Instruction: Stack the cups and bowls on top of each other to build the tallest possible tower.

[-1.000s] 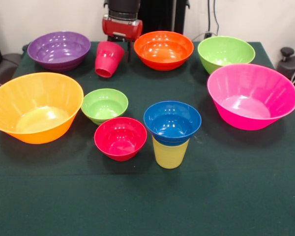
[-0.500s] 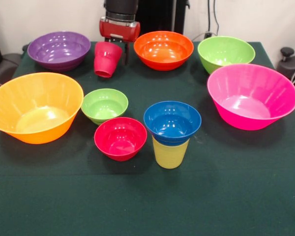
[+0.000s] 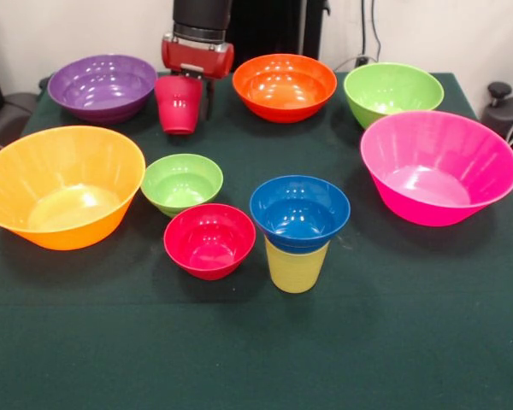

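A red-and-black robot gripper [image 3: 192, 81], coming down at the upper left of centre, has the red ribbed plastic tumbler [image 3: 178, 104] by its rim, one dark finger [image 3: 209, 96] showing along the cup's right side. The jaws look closed just to the width of the cup wall; the second finger is hidden behind the cup. The tumbler hangs upright, mouth up, between the medium purple plastic bowl [image 3: 103, 85] at upper left and the medium orange plastic bowl [image 3: 284, 85] at upper centre; whether its base is clear of the dark green tablecloth [image 3: 393, 325] cannot be told.

The step in hand appears to be the pick-up and carry of the red cup toward the tower's start at lower centre, where the small glossy blue bowl [image 3: 299, 212] sits on the translucent yellow ribbed tumbler [image 3: 296, 266]. The next move would call for enough lift to clear the blue bowl's rim, then a gentle, centred set-down inside it, since the yellow cup's narrow footing could tip.

Waiting on the cloth: the small red bowl [image 3: 209, 239] just left of the stack, the small green bowl [image 3: 181, 182] above it, the large orange-yellow bowl [image 3: 60, 184] at left, the large pink bowl [image 3: 438, 166] at right, and the medium green bowl [image 3: 392, 92] at upper right.
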